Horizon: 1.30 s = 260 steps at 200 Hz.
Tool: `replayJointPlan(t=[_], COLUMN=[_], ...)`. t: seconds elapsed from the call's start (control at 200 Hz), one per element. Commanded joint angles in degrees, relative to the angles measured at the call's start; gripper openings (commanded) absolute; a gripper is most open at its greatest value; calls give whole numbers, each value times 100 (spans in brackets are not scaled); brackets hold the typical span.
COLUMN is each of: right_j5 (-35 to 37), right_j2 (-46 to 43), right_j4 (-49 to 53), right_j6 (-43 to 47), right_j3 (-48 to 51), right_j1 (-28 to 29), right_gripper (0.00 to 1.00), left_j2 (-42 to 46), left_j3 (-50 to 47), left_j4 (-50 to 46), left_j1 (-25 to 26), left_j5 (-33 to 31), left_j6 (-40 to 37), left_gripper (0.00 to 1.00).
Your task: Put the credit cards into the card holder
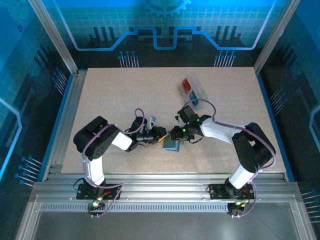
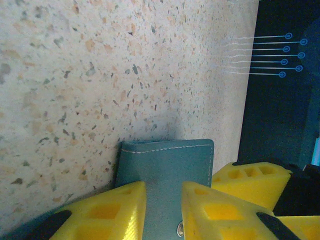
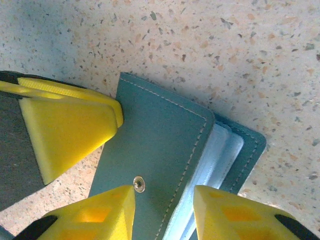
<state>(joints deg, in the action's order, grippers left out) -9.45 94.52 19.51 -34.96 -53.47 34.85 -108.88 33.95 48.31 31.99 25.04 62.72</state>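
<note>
The teal-grey card holder (image 1: 172, 145) lies at the table's middle front, between both arms. My left gripper (image 1: 160, 135) comes in from the left and is part open at the holder's left edge. In the left wrist view the holder's cover (image 2: 165, 160) runs between that gripper's (image 2: 164, 210) yellow fingers. My right gripper (image 3: 165, 210) is open just above the holder (image 3: 155, 140). Its fingers straddle the stitched cover edge and the clear sleeves (image 3: 215, 155), and one finger is beside the snap (image 3: 139, 183). The red credit card (image 1: 187, 84) and a blue one (image 1: 194, 101) lie in the tray behind.
A clear plastic tray (image 1: 199, 89) stands at the back right of the speckled table (image 1: 115, 95). The left gripper's finger (image 3: 65, 130) sits over the holder's left edge, close to my right gripper. Enclosure posts and walls ring the table.
</note>
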Motion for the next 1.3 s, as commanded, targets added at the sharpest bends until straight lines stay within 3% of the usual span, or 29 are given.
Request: replayJointPlan(t=[0.0,0.37,0.585,0.695,0.951,1.106,1.296], right_j5=[-50,434,-139,-180,856,1450,2530], right_j2=[84,205,302,280,24,-102,56], right_j4=[52,448,-101,-159,747,1279,2096], right_j6=[-55,8,-131,-125,218,488,713], right_j3=[-186,-533,-438,-416,-466,-616,-1179], right_j1=[96,409,436,433,338,393,854], right_gripper=[36,33,29,21,10,4,5], left_j2=[-641,-707,-692,-572,39,543,1245], left_j3=[-237,-223,-256,-275,-458,-504,-558], left_j4=[-1318,-1233,-1089,-945,-836,-1497,-2545], left_j1=[249,255,250,229,-52,-88,-159], left_j5=[92,111,196,332,668,535,195], left_j6=[-21,2,72,135,225,-67,-440], left_gripper=[27,27,27,30,35,37,38])
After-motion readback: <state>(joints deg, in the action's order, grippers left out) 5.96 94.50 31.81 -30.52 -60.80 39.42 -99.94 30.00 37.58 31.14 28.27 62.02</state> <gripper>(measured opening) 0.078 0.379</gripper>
